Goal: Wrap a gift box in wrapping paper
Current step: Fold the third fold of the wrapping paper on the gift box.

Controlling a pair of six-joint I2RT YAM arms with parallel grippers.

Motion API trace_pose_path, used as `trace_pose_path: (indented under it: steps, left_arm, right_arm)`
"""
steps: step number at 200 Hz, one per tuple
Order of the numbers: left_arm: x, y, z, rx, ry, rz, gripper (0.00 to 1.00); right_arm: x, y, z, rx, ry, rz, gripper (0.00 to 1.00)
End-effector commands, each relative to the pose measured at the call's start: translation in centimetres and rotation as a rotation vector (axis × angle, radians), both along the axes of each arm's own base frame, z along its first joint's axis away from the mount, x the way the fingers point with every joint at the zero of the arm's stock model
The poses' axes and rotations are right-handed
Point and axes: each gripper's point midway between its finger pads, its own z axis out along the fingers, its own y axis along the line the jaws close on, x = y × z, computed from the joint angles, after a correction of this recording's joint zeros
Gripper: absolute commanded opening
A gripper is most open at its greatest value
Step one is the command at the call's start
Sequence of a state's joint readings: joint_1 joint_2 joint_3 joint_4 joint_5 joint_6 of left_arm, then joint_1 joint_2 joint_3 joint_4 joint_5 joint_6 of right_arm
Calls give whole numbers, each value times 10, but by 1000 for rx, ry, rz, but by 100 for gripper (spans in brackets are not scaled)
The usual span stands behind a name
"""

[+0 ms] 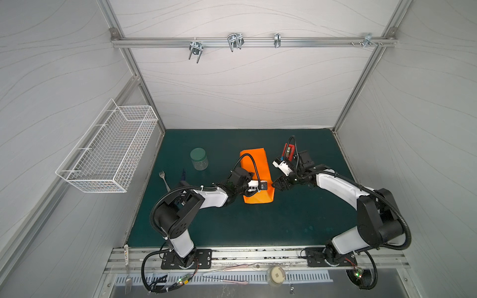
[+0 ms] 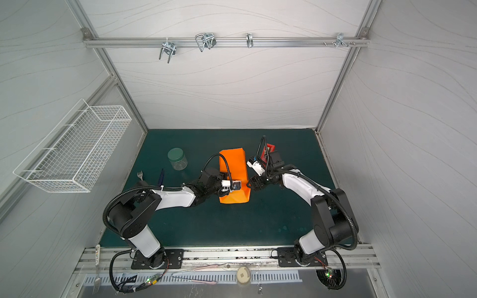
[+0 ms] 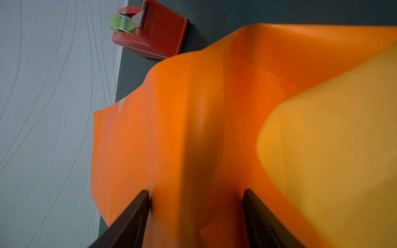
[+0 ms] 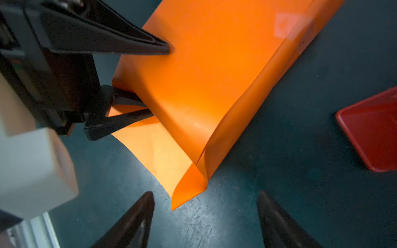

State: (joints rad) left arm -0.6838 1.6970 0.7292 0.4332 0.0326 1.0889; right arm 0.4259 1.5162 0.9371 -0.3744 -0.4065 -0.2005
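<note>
The wrapping paper [image 1: 262,160] lies about in the middle of the dark green desk [image 1: 258,227]. It is folded over into one long orange packet, and its length runs from the near edge toward the far edge. The gift box does not show uncovered in any view. From the left wrist a paler yellowish bulge [image 3: 326,150] rises under the sheet, but I cannot tell if it is the box or only paper. From the right wrist, the left gripper [image 4: 159,80] has its jaws well apart. One finger [image 4: 150,46] rests on the top face of the paper, and the other finger [image 4: 133,114] is pushed in where the top layer bends down over the lower layer. If it really clamps the paper I cannot tell. The right gripper [image 1: 275,184] is at the right side of the packet, near its near corner. Its jaws are spread wide with nothing between them, and the paper corner is just in front of the tips. A red tape dispenser [image 1: 289,152] stands on the desk to the right of the packet's far end, partly behind the right arm. To the left of the paper, well apart, stands a clear jar [image 1: 199,158] with a green lid. A fork [image 1: 164,178] and a blue pen [image 1: 183,175] lie nearer to the left edge.
</note>
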Motion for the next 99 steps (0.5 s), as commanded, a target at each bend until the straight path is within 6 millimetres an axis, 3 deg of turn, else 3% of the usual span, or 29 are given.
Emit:
trace_pose_path:
  steps: [1,45,99]
  left_arm:
    - [-18,6,-34,79,95,-32,70]
    - [-18,5,-31,78,92,-33,70]
    - [-19,5,-33,78,101,-31,70]
  right_arm:
    - [-22,-1,-22,-7,233,-107,74]
    - [-24,15,-36,1,278,-123,67]
    - [-15,20,-62,4,332,-217,47]
